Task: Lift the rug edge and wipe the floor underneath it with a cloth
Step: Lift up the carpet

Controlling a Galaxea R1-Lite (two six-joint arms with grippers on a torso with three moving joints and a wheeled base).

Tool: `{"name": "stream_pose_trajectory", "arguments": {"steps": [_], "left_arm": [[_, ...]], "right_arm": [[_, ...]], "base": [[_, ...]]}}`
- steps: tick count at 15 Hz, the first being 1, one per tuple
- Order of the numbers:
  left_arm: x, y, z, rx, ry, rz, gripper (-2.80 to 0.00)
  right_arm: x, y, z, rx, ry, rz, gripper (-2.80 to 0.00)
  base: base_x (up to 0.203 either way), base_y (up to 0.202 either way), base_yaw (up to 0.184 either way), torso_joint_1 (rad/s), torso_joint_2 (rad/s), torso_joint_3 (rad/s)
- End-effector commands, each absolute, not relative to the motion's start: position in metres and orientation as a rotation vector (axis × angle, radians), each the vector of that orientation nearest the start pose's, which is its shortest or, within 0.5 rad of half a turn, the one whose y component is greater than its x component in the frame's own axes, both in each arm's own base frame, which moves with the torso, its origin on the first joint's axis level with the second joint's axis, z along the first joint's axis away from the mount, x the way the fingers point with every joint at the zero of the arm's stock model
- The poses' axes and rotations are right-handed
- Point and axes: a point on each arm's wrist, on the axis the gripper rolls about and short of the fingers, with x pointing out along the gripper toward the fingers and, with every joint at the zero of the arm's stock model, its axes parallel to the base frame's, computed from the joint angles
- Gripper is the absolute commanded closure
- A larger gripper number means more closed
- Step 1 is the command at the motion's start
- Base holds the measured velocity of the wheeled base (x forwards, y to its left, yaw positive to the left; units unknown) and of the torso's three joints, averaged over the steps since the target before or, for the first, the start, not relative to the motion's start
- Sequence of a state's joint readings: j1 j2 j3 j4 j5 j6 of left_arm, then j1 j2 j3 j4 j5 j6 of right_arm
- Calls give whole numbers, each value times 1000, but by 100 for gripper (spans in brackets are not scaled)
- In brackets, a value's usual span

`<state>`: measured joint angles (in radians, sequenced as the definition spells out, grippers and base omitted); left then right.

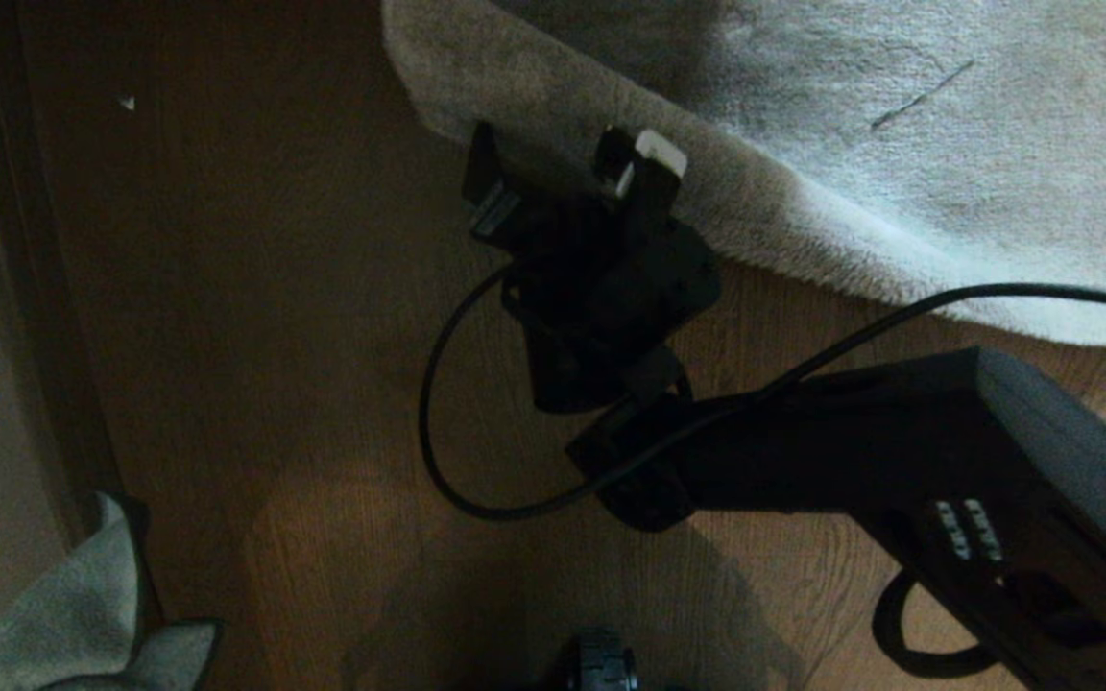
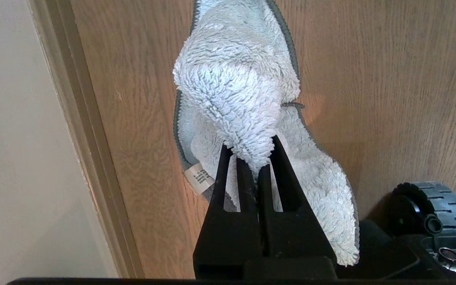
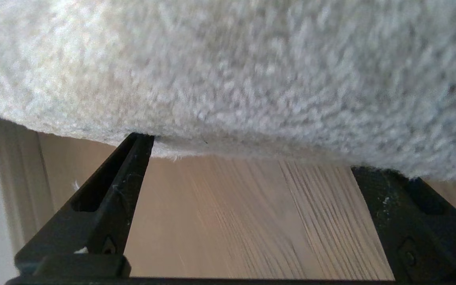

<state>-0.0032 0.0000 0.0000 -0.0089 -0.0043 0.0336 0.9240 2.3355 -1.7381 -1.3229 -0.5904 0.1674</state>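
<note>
Nearest the base, well back from the rug edge (image 1: 611,182), the left claw (image 2: 253,158) was clamped on the cloth (image 2: 236,91), which hung over the floor (image 1: 323,384). Farther out, the right claw (image 1: 567,178) stood spread wide against that edge, not yet gripping. Next, I judged, it had to close and lift.

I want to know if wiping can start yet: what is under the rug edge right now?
At the rug edge, only bare floor shows in front of it, between the open right gripper fingertips. Whatever lies beneath the rug is covered and cannot be seen.
</note>
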Motion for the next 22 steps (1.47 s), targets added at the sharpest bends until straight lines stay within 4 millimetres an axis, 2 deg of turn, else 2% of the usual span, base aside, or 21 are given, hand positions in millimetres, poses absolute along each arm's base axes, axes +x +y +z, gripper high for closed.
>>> {"name": "stream_pose_trajectory", "arguments": {"steps": [1, 3, 6, 8, 11, 14, 19, 22], "left_arm": [[-23, 0, 76, 34, -9, -8, 0], [-23, 0, 76, 34, -9, -8, 0], [-23, 0, 76, 34, -9, -8, 0], [-23, 0, 76, 34, -9, -8, 0], [-23, 0, 76, 34, -9, -8, 0], [-23, 0, 76, 34, -9, -8, 0], [-23, 0, 76, 34, -9, -8, 0], [-23, 0, 76, 34, -9, -8, 0]], "right_arm": [[302, 369, 203, 605, -446, 346, -280], [314, 362, 173, 572, -423, 316, -280], [339, 342, 166, 563, -428, 255, -280], [352, 327, 168, 556, -441, 216, -280], [367, 301, 186, 562, -474, 162, -280], [374, 277, 212, 586, -494, 124, -280], [367, 255, 251, 661, -510, 119, -280], [358, 241, 277, 778, -508, 138, -280]], "base": [[0, 0, 0, 0, 0, 0], [0, 0, 0, 0, 0, 0], [0, 0, 0, 0, 0, 0], [0, 0, 0, 0, 0, 0], [0, 0, 0, 0, 0, 0], [0, 0, 0, 0, 0, 0], [0, 0, 0, 0, 0, 0], [0, 0, 0, 0, 0, 0]]}}
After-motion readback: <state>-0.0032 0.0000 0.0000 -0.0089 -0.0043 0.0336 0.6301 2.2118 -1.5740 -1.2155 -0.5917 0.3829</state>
